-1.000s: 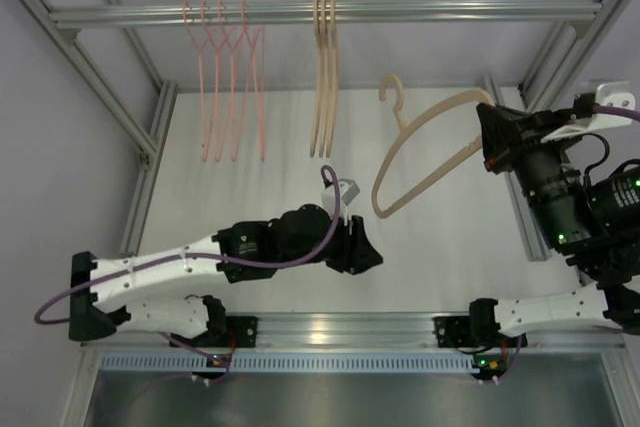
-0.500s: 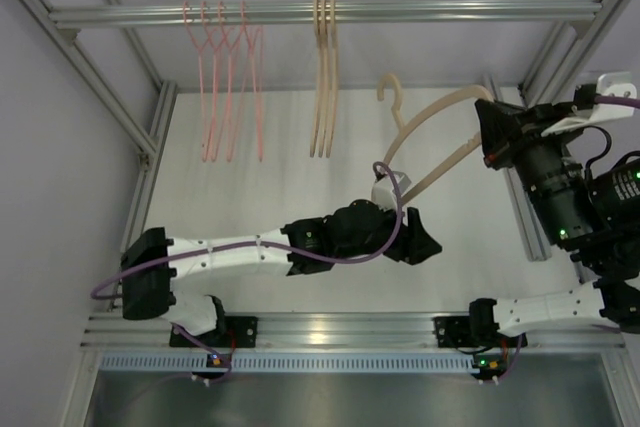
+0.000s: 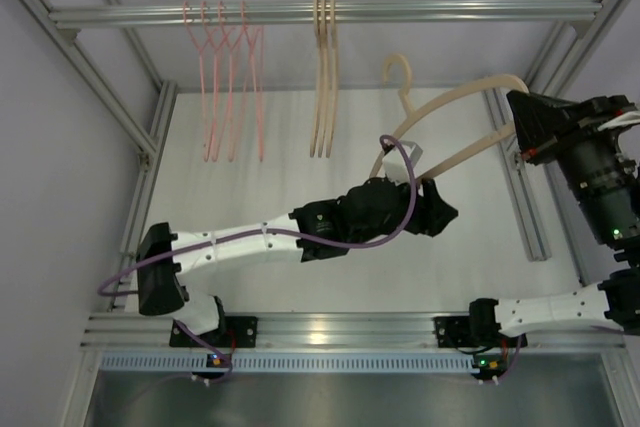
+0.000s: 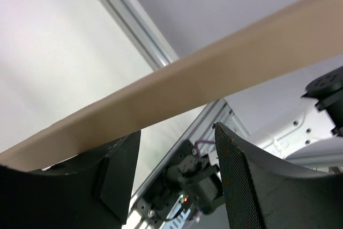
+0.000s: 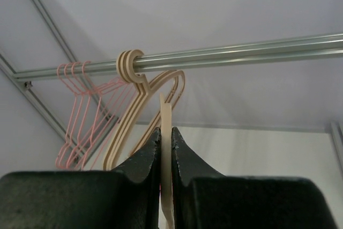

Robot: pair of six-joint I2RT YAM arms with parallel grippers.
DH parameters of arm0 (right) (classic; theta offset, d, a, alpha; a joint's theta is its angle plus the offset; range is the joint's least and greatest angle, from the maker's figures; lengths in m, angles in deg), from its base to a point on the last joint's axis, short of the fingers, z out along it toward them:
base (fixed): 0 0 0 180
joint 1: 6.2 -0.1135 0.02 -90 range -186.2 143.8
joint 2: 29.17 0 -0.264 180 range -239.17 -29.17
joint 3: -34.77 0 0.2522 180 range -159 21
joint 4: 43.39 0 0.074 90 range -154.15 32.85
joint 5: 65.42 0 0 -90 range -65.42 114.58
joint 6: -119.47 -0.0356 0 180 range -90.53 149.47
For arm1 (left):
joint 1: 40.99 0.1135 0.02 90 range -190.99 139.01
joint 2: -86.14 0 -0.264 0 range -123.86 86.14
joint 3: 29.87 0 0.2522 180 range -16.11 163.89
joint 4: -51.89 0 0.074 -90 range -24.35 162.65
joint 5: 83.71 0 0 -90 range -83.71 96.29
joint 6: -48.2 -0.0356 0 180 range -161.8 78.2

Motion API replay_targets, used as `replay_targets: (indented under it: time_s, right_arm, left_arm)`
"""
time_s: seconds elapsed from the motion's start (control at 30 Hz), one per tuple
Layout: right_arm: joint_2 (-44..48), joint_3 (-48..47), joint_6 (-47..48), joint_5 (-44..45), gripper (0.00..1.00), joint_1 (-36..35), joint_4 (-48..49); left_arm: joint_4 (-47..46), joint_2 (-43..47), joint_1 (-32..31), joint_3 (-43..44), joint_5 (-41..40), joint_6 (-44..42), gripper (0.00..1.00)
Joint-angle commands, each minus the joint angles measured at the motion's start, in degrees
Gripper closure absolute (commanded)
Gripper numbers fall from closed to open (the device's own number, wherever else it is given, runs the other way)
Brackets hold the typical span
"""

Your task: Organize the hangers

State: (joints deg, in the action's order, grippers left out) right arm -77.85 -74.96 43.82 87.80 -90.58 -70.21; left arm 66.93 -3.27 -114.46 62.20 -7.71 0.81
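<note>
Several pink wire hangers (image 3: 228, 97) and three beige hangers (image 3: 323, 77) hang from the rail (image 3: 450, 11). One more beige hanger (image 3: 455, 107) is in the air at the right, its hook (image 3: 400, 71) pointing at the rail. My right gripper (image 3: 525, 129) is shut on its end; in the right wrist view the thin beige strip (image 5: 165, 108) stands pinched between the right gripper (image 5: 165, 135) jaws. My left gripper (image 3: 443, 209) is open under the hanger's lower arm. In the left wrist view that beige bar (image 4: 187, 92) crosses just past the left gripper (image 4: 177, 138) fingertips.
The aluminium frame posts (image 3: 520, 197) run along both sides of the white table (image 3: 250, 197). The right wrist view shows the rail (image 5: 241, 52) with the beige hooks (image 5: 130, 65) and the pink hangers (image 5: 80, 105) to the left.
My left arm has reached right, up to the held hanger, and its jaws have opened wider. My right arm has lifted the beige hanger up and to the right.
</note>
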Motion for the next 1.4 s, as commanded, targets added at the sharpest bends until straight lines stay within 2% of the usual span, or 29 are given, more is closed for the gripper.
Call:
replay_targets:
  time_s: [0.0,0.17,0.37,0.7,1.03,1.37]
  right_arm:
    - [1.2,1.1,-2.0,-2.1,1.00,-0.9,-0.9]
    - [2.0,2.6,-2.4,-3.1,1.00,-0.8,-0.7]
    - [3.0,4.0,-2.7,-3.9,1.00,-0.8,0.0]
    - [5.8,7.6,-4.2,-5.8,1.00,-0.8,0.7]
    - [7.6,10.5,-6.2,-7.6,1.00,-0.8,0.2]
    - [5.4,15.4,-7.8,-7.7,1.00,-0.8,3.3]
  left_arm:
    - [4.9,-1.5,1.4,6.6,-4.5,-3.0,0.38]
    - [8.8,-3.3,3.1,12.2,-5.8,-3.9,0.38]
    - [11.4,-3.7,3.3,14.5,-11.2,-4.5,0.37]
    - [13.1,-4.0,4.7,18.2,-14.6,-5.6,0.37]
    - [14.8,-6.7,6.5,24.9,-16.0,-6.2,0.37]
    - [16.1,-9.4,9.8,30.2,-13.2,-5.6,0.38]
